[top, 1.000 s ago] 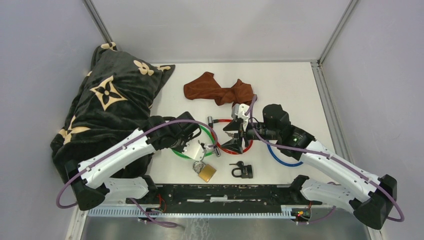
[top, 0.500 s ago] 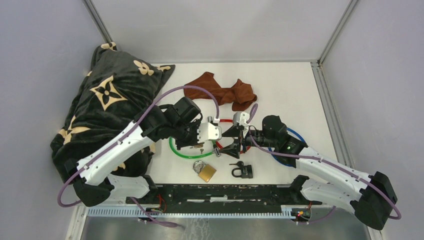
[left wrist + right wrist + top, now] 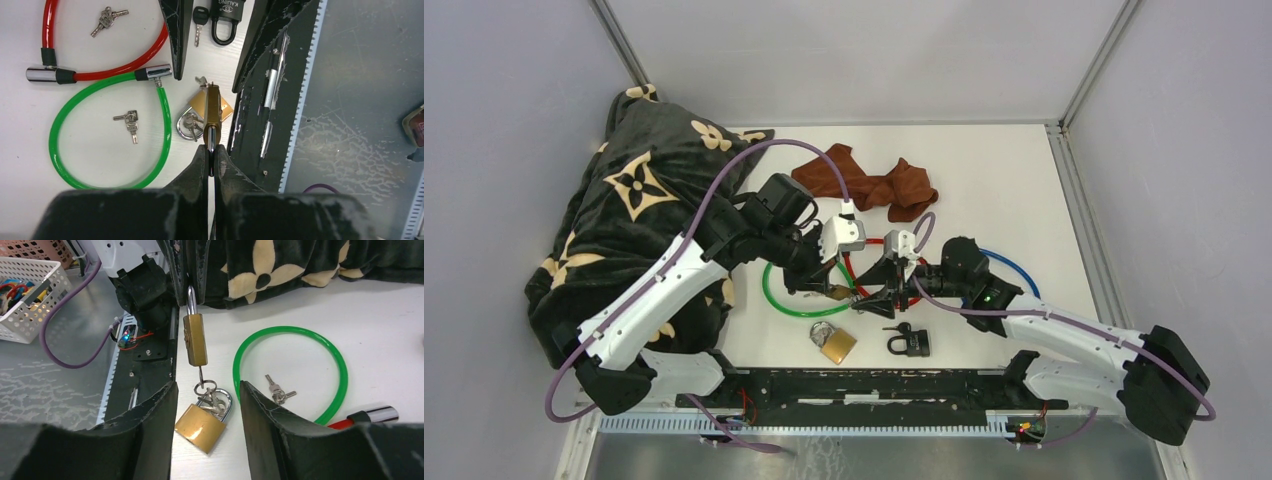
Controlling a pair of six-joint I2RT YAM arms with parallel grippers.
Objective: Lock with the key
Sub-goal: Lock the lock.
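Left gripper (image 3: 210, 150): clamped on the steel shackle of the small brass padlock (image 3: 194, 340), hanging it clear of the table, keyhole down.
Silver key (image 3: 201, 374): appears seated beneath that padlock, ring dangling, exposed for turning.
Right gripper (image 3: 208, 390): jaws apart, flanking the key under the padlock, not touching it.
Second brass padlock (image 3: 199, 427): flat on the table directly below.
Green cable loop (image 3: 289, 330): lies beside the hanging padlock, untouched.

Held padlock (image 3: 195, 345) raised, prob. nearer R gripper (image 3: 206, 387).

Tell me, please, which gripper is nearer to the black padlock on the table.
Right. The right gripper hovers open just beyond the black padlock; the left gripper is farther off to its left, shut on a raised brass padlock.
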